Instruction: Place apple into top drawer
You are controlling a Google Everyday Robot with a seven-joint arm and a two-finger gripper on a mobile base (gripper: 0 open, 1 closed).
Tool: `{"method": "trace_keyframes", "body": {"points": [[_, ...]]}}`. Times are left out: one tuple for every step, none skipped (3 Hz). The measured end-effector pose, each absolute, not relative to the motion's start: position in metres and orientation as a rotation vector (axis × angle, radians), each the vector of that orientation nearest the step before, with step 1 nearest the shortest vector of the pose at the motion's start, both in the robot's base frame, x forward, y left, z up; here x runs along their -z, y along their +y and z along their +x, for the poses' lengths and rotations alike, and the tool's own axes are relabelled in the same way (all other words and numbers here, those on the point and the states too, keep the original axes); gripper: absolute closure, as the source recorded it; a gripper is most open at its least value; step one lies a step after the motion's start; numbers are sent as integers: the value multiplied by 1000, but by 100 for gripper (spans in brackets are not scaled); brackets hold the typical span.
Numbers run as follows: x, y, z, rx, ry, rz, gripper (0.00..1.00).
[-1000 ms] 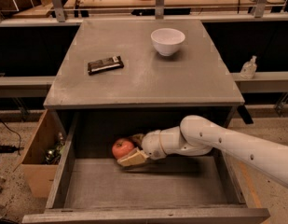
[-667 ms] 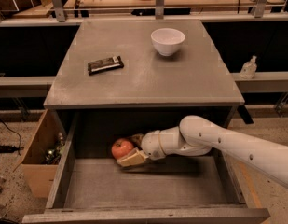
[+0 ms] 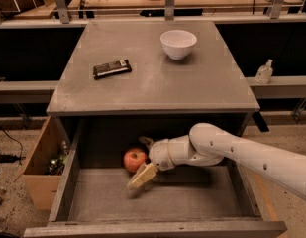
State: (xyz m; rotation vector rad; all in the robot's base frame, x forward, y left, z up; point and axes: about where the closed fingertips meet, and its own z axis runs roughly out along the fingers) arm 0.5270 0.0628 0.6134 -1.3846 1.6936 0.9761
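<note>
Far left: brown cardboard box (image 3: 39, 168) on the floor beside the cabinet, small items inside, not identifiable.

Top drawer (image 3: 157, 205) pulled fully out below the table (image 3: 157, 90). Floor of the drawer is bare toward the front.

Table, left part: dark wrapped bar (image 3: 112, 68), lying flat.

Apple (image 3: 134, 159) sits on the drawer floor at the rear, left of centre, close to the back wall.

Pincer (image 3: 137, 162) is inside the drawer at the apple. Fingers spread wide, one tan finger (image 3: 142, 176) angled down below the apple, the other showing above and behind it. The apple lies between them, not clamped.

White arm (image 3: 241, 152) enters from the right edge over the drawer's right wall.

Table, right of centre, rear: white bowl (image 3: 178, 43), upright.

Far right: small clear bottle (image 3: 264, 72) on a ledge behind the table.
</note>
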Motion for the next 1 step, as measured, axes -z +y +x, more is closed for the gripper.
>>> {"method": "trace_keyframes", "body": {"points": [[-613, 63, 527, -976, 1694, -1385, 0]]}}
